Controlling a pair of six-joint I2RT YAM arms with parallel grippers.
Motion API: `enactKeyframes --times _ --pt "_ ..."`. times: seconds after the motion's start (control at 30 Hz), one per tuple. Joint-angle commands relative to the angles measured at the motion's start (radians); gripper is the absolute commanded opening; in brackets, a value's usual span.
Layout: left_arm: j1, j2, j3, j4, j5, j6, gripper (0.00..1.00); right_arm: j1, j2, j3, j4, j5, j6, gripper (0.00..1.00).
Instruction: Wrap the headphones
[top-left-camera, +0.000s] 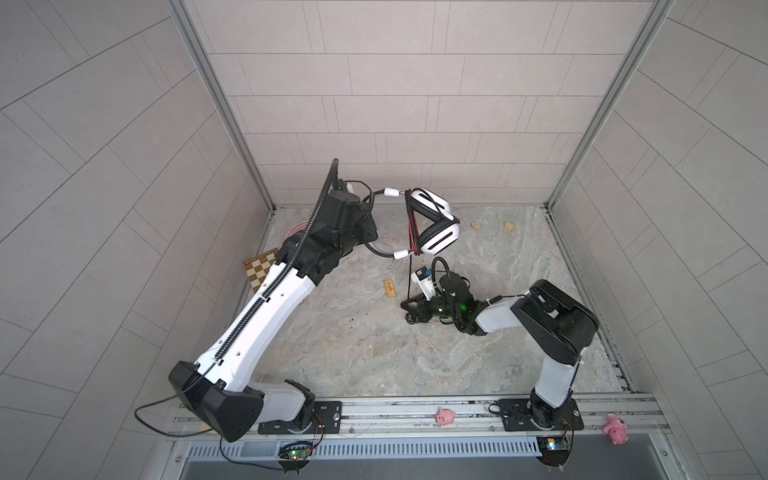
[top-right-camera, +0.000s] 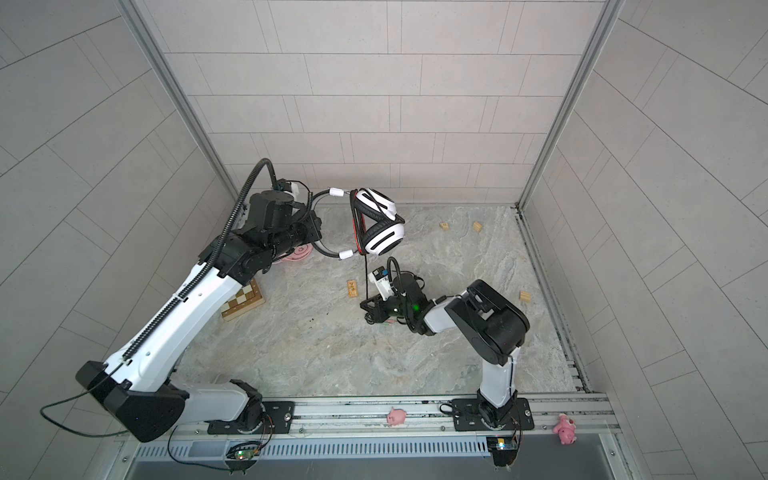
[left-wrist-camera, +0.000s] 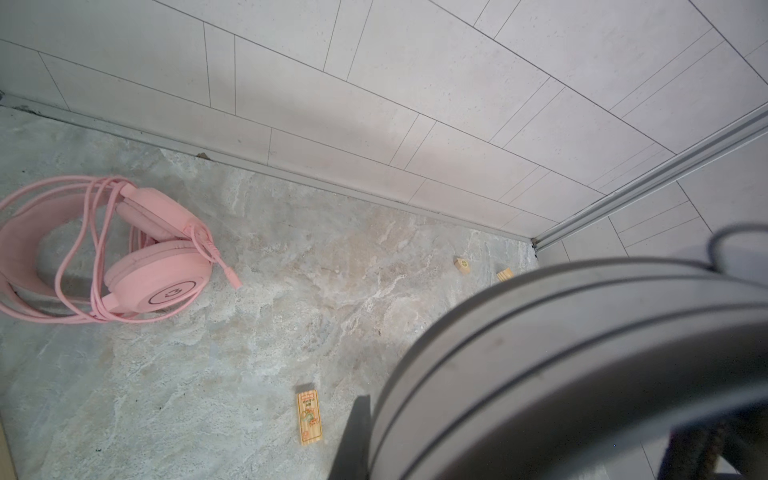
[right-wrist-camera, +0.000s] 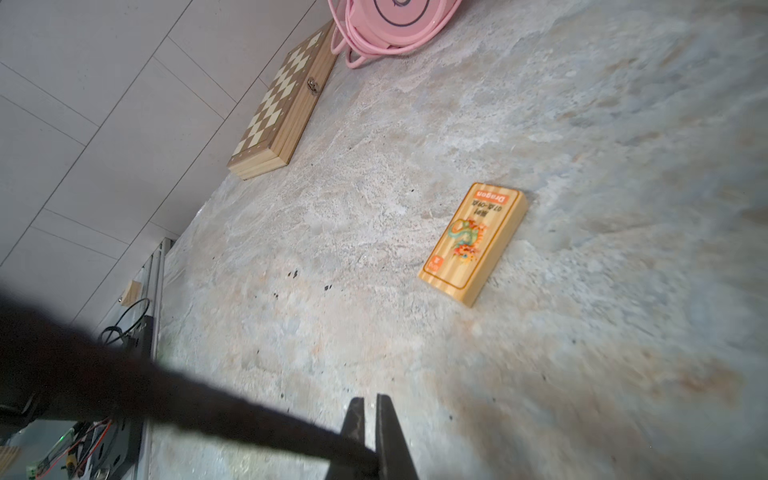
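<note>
White-and-black headphones (top-left-camera: 434, 226) hang clear above the table (top-left-camera: 353, 353) toward the back in both top views. Your left gripper (top-left-camera: 368, 226) is clenched on the headband (left-wrist-camera: 582, 353), whose grey arc fills one corner of the left wrist view. Cord is already looped across the two ear cups. From there the thin black cable (top-left-camera: 410, 278) drops straight to your right gripper (right-wrist-camera: 371, 415), which sits low over the table and is pinched tight on it. In the right wrist view the cable shows as a dark blurred strand running into the narrow slot between the fingers. Pink headphones (left-wrist-camera: 158, 274) lie flat on the table below your left arm, with the pink cable (left-wrist-camera: 41, 313) bundled around them and the plug end loose. A folded chessboard (right-wrist-camera: 282, 104) lies just beside them. A dragon-printed wooden block (right-wrist-camera: 473, 243) lies apart, near the middle.
</note>
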Motion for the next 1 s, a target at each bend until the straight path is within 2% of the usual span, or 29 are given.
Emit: enactKeyframes --times 0.0,0.17,0.33,0.47,0.57,0.7,0.97 --pt "0.029 0.031 0.064 0.132 -0.022 -0.014 0.00 0.016 -0.119 -0.076 -0.165 0.084 -0.090 0.06" --pt "0.074 0.087 0.094 0.184 -0.037 -0.019 0.00 0.045 -0.313 -0.127 -0.407 0.202 -0.178 0.06" --pt "0.107 0.135 0.115 0.240 -0.097 -0.010 0.00 0.066 -0.486 -0.147 -0.568 0.281 -0.212 0.05" --pt "0.111 0.183 0.128 0.261 -0.200 0.022 0.00 0.133 -0.615 -0.110 -0.750 0.397 -0.305 0.06" --pt "0.112 0.207 0.108 0.297 -0.288 0.033 0.00 0.143 -0.696 -0.068 -0.876 0.454 -0.342 0.06" --pt "0.113 0.248 0.101 0.321 -0.367 0.055 0.00 0.147 -0.802 -0.007 -0.970 0.465 -0.338 0.06" --pt "0.102 0.311 0.050 0.351 -0.388 0.131 0.00 0.157 -0.897 0.125 -1.102 0.525 -0.338 0.05"
